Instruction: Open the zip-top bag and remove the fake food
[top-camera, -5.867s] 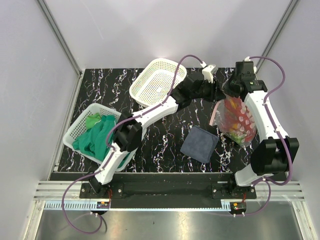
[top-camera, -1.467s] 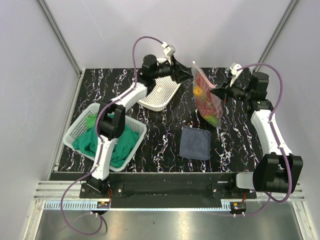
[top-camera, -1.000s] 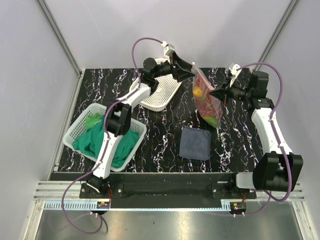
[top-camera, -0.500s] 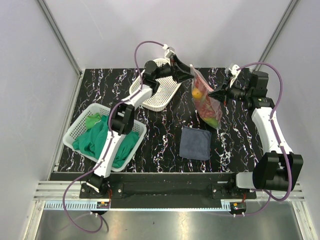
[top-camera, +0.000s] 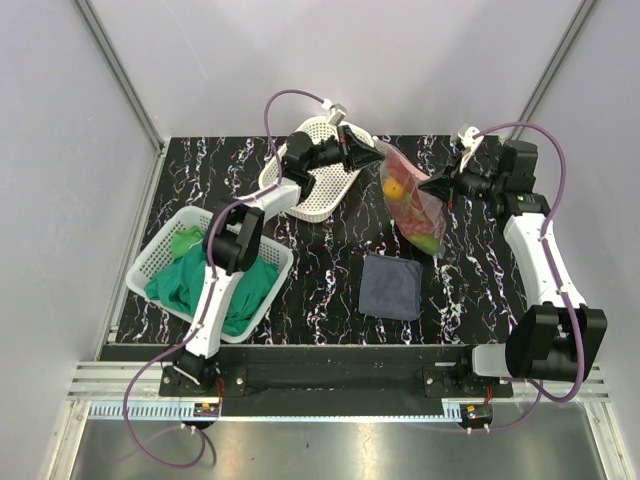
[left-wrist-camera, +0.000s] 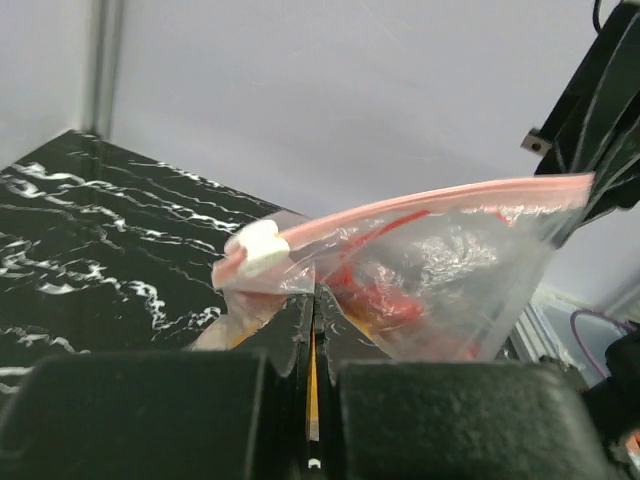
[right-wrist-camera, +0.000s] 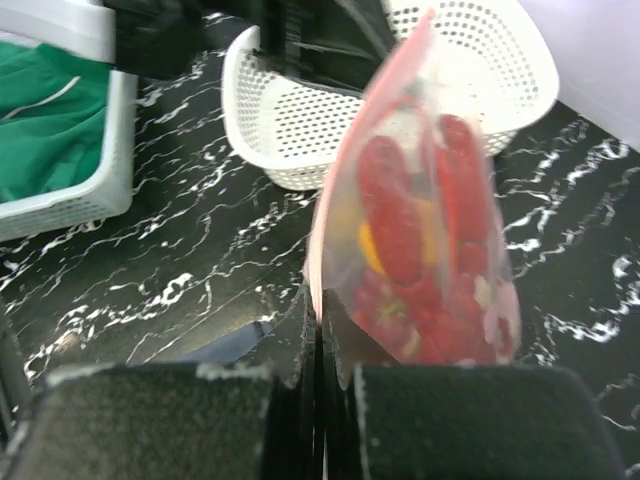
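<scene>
The clear zip-top bag (top-camera: 410, 200) with a pink-red zip strip hangs above the table at the back middle, held between both grippers. Red, orange and green fake food (top-camera: 412, 215) fills its lower part. My left gripper (top-camera: 378, 157) is shut on the bag's left top corner, beside the white slider (left-wrist-camera: 258, 248) on the strip (left-wrist-camera: 420, 205). My right gripper (top-camera: 430, 186) is shut on the bag's right edge. In the right wrist view the bag (right-wrist-camera: 415, 220) stands upright with red pieces (right-wrist-camera: 390, 215) inside.
A white mesh basket (top-camera: 300, 190) lies tilted under the left arm at the back. A white basket (top-camera: 160, 250) with green cloth (top-camera: 205, 275) sits at the left. A dark blue-grey folded cloth (top-camera: 391, 286) lies in front of the bag.
The right gripper has lifted the bag off the right side and carried it to the back middle. Over the last second the left gripper has shifted slightly lower with the bag's corner.
</scene>
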